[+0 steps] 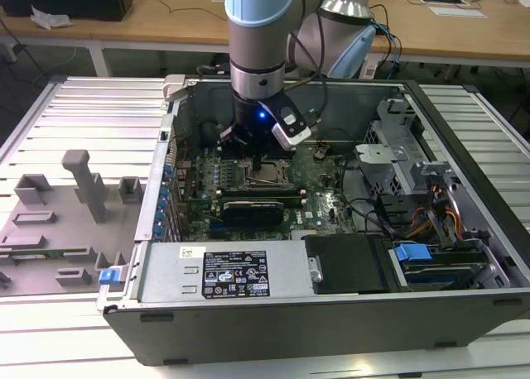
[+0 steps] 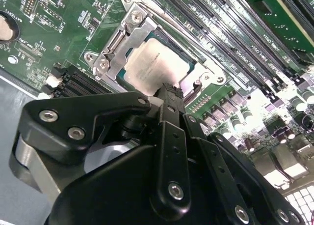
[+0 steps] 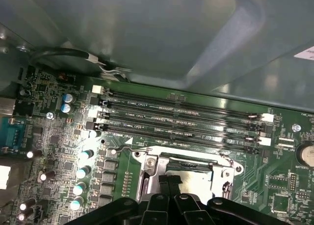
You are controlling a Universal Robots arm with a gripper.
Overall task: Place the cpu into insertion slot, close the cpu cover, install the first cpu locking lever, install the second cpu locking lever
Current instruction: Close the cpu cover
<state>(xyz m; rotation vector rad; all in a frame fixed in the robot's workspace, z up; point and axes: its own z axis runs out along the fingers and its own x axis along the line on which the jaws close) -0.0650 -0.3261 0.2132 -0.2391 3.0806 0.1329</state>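
An open computer case (image 1: 331, 321) is lying on the slatted metal surface (image 1: 91, 106), and the arm is reaching down into it. On the camera's side of the gripper (image 1: 258, 157) in the exterior view, a metal power supply box (image 1: 166, 271) is carrying a black label (image 1: 236, 273) with white print and symbols, too small to make out. The green circuit board (image 1: 327, 201) is spreading out beneath the gripper. In the first wrist view, fine white lettering is running along the long black memory slots (image 3: 186, 122) just beyond the gripper.

The socket (image 2: 212, 72) is sitting directly below the gripper, and the chip (image 2: 152, 63) is lying flat inside it with faint printing showing on its metal top. The silver cover (image 2: 120, 43) is lying down around the chip, framing it through its window.

The gripper is pointing down at the socket with its fingers (image 3: 162, 183) pressed together and nothing between them. Its tip is resting at the near edge of the chip; whether it is pressing on the chip or on the cover's rim, I cannot tell.
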